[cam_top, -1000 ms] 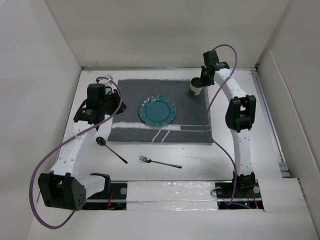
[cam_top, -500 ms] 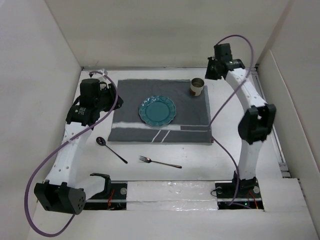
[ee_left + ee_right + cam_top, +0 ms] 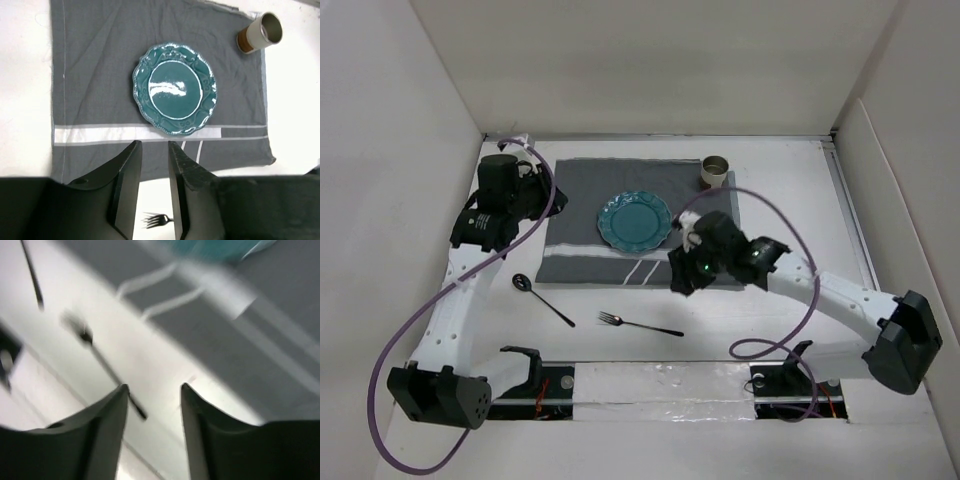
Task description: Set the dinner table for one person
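The white table (image 3: 790, 170) lies flat beneath everything. It looks rigid, smooth and probably slippery, with nothing on it to grasp. The thin metal fork (image 3: 640, 325) lying on it is best pinched mid-handle. The right jaws hang parted and empty above the fork. The left jaws stand narrowly apart, empty, by the grey striped cloth (image 3: 580, 200) bearing a glossy scalloped plate (image 3: 634, 221).

Right claw (image 3: 153, 388) swung from cup (image 3: 716, 171) toward fork (image 3: 638, 324).
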Controlling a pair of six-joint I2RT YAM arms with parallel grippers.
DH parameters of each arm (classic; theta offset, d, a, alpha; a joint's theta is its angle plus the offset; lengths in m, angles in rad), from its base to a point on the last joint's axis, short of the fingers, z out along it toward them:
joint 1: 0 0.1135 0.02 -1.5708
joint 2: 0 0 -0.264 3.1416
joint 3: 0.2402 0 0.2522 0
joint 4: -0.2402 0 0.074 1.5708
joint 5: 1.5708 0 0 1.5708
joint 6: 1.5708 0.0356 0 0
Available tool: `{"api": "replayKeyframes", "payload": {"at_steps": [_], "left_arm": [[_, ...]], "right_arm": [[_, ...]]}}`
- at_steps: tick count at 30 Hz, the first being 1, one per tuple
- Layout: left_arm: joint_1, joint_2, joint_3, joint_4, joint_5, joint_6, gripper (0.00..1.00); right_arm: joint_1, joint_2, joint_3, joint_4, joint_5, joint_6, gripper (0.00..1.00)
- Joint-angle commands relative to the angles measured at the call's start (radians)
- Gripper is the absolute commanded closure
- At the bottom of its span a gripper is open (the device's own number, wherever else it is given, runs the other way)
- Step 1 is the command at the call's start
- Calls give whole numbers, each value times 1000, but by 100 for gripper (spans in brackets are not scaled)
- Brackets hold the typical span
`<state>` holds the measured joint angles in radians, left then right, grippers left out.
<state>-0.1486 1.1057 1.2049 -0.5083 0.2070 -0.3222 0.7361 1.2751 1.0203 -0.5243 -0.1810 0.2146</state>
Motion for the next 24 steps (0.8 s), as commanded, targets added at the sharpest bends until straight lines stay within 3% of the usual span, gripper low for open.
{"api": "replayKeyframes", "payload": {"at_steps": [1, 5, 9, 12, 21, 24], "left_arm": [[3, 2, 103, 25, -14, -1, 75], [3, 6, 163, 21, 12, -17, 72], [3, -7, 115, 37, 9, -18, 72], [3, -40, 88, 42, -7, -18, 71], [3, -52, 146, 11, -43, 5, 70], [3, -46, 168, 10, -41, 3, 69]], "right_arm": [[130, -5, -63, 76, 9, 25, 39], [229, 186, 46, 33, 55, -60, 34], [337, 360, 153, -68, 127, -150, 36], [406, 424, 162, -50, 175, -152, 38], [436, 538, 161, 38, 172, -130, 51], [456, 566, 147, 81, 222, -95, 62]]}}
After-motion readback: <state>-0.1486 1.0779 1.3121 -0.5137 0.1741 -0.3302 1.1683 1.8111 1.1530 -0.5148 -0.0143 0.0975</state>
